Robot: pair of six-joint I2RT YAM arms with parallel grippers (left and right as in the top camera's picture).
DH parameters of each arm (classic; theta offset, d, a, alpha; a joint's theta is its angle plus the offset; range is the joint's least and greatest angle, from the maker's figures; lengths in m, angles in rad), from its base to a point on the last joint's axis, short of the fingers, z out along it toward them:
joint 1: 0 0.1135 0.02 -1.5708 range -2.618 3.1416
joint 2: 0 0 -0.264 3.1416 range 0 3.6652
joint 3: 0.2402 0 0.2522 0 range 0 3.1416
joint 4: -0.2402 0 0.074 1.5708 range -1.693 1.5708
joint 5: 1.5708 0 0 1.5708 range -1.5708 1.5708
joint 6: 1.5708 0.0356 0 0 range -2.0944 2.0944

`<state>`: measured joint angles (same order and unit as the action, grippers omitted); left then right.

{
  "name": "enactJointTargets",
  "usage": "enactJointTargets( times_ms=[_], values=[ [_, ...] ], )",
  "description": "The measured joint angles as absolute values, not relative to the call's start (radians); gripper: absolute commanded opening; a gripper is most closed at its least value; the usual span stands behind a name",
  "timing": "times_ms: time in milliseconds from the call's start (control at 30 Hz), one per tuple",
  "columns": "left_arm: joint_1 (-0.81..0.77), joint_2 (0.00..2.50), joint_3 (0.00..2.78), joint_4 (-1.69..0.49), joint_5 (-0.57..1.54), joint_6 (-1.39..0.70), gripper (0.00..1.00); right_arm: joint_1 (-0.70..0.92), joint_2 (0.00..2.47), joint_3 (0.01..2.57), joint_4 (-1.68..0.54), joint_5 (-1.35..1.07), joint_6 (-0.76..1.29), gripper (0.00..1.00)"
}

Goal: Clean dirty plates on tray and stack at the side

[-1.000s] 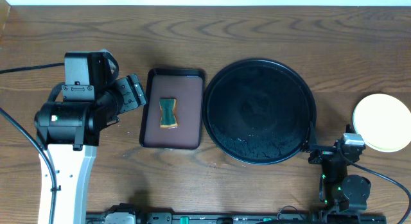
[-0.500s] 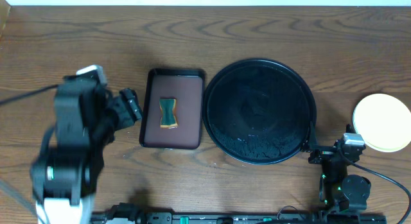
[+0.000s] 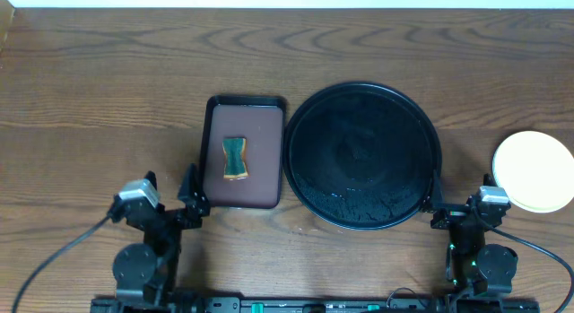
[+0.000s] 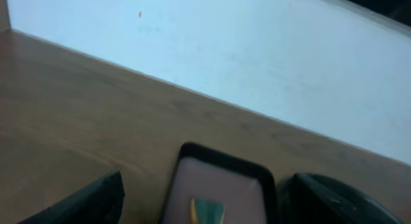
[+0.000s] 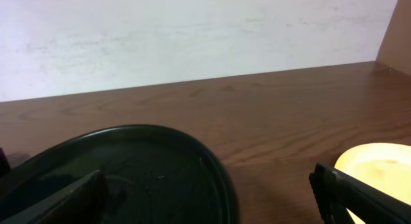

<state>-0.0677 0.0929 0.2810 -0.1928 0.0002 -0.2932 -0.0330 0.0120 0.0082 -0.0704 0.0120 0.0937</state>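
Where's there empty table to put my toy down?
Biggest bare wood: left of the brown tray. Also behind both trays, and between the black tray and the yellow plate. Crowded: the trays nearly touch; the left arm and right arm sit at the near edge.

The wooden table (image 3: pixel 108 53) carried three things in a row. A rectangular brown tray (image 3: pixel 260 169) lay left of centre, and a round black tray (image 3: pixel 359 125) sat just beside it (rims nearly touching). A pale yellow plate (image 3: pixel 534 169) rested well apart, near the right edge.
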Motion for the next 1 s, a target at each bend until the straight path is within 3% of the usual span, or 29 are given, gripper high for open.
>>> enactJointTargets(
  times_ms=[300,1000],
  values=[
    [-0.068,0.009,0.047,0.029,-0.003,-0.29,0.83,-0.033,0.012,0.008,-0.07,0.012,0.094,0.99],
    [-0.068,0.011,0.014,-0.02,0.001,-0.29,0.83,-0.033,0.012,0.007,-0.07,0.012,0.094,0.99]
  ],
)
